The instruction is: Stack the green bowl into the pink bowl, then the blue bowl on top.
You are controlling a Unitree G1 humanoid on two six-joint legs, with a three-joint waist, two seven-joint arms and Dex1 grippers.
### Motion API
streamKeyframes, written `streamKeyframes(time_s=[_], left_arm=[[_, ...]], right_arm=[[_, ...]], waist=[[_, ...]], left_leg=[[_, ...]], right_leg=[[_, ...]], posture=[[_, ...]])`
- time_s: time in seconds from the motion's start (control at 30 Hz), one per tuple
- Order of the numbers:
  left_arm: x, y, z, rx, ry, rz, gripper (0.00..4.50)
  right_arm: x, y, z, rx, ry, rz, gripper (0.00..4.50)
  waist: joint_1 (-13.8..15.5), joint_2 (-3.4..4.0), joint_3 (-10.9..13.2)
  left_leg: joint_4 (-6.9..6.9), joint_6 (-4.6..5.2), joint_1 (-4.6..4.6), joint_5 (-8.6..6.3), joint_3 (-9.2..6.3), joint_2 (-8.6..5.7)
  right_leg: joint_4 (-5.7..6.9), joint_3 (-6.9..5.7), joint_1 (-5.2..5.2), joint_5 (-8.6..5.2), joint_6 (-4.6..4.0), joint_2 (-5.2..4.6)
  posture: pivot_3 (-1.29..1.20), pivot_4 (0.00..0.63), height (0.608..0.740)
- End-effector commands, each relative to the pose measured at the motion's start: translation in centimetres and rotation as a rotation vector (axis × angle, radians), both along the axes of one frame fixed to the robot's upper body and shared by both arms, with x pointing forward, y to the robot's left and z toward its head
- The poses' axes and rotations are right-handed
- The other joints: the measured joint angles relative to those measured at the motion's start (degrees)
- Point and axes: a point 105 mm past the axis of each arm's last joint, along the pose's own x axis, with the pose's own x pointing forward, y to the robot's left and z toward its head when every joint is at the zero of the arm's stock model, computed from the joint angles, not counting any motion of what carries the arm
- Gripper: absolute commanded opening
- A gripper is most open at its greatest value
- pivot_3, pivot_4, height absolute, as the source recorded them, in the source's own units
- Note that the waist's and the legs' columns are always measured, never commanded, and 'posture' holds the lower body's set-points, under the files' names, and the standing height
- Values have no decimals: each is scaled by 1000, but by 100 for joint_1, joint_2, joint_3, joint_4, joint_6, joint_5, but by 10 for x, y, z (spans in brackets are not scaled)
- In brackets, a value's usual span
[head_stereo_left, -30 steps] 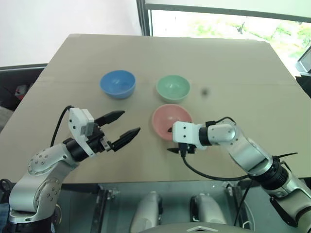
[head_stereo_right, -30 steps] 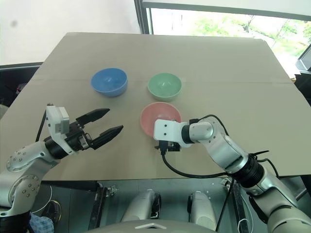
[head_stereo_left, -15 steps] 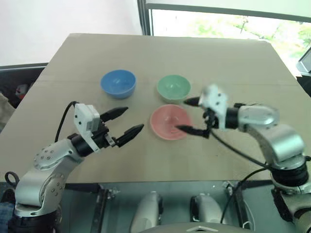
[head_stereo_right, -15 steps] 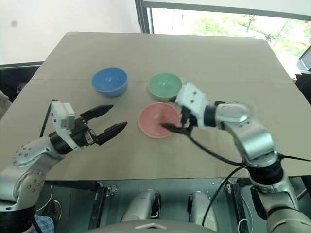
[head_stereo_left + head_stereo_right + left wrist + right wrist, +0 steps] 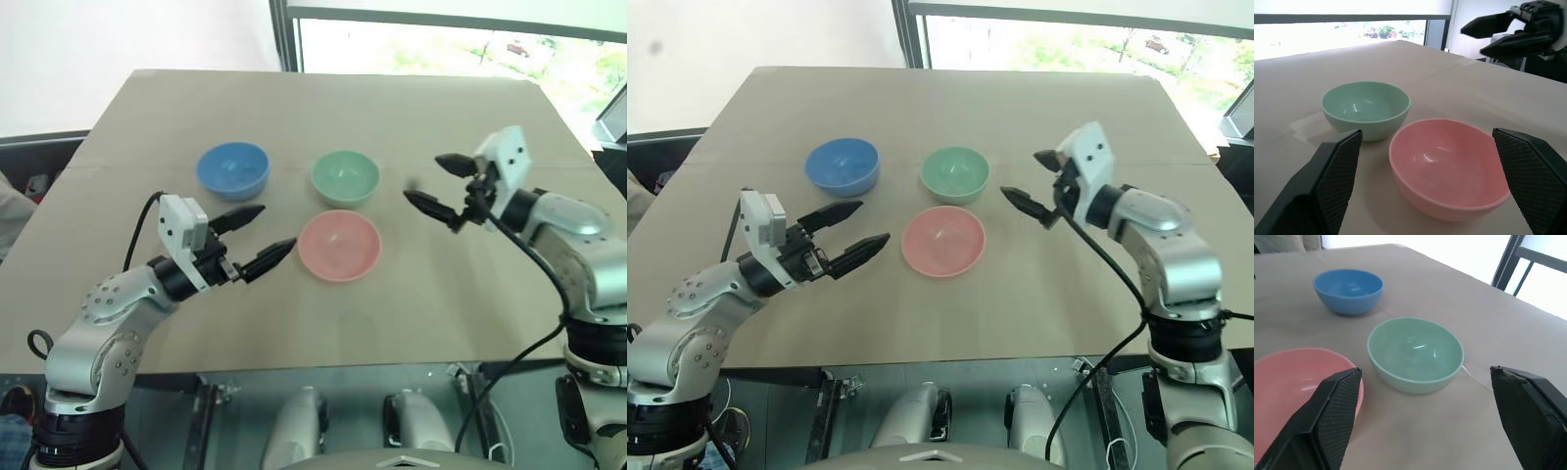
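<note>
Three bowls sit apart mid-desk: blue (image 5: 233, 169) and green (image 5: 346, 178) toward the far edge, pink (image 5: 339, 245) nearer. Left gripper (image 5: 257, 239) and right gripper (image 5: 438, 182) hover empty, fingers spread wide.

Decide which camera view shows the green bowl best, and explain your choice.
The right wrist view: the green bowl sits centred and close between the open fingers, interior visible. The left wrist view shows it whole, off to one side behind the pink bowl. Both eye views show it small, from above.

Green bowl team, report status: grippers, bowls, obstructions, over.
Left gripper and right gripper open, empty. Green bowl, pink bowl, blue bowl separate, unstacked. Nothing in the way.
</note>
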Motion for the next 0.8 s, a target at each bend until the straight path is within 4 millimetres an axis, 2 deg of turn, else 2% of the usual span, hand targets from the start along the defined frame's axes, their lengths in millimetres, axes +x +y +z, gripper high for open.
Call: streamKeyframes(time_s=[0.03,0.23,0.47,0.8], left_arm=[[-2,5,8,13,-50,36,4500],[-4,35,19,10,-108,210,4500],[-13,60,27,7,-154,361,4500],[-22,66,27,1,-163,417,4500]], right_arm=[[12,15,0,-66,-40,36,4420],[42,60,-22,-240,-48,135,4420],[61,95,-26,-278,-60,187,4420],[77,121,-37,-313,-37,177,4420]], waist=[[-12,0,0],[-58,1,2],[-44,3,3],[-78,5,4]], left_leg=[[-2,0,-2,0,0,0],[-6,-1,-8,1,2,2],[-13,-2,-20,1,3,1],[-16,-11,-17,4,1,2]], right_leg=[[0,0,0,0,1,0],[0,1,-11,0,1,0],[2,0,-21,1,1,-2],[2,-4,-22,1,0,0]], posture=[[0,150,740],[0,150,740],[0,150,740],[0,150,740]])
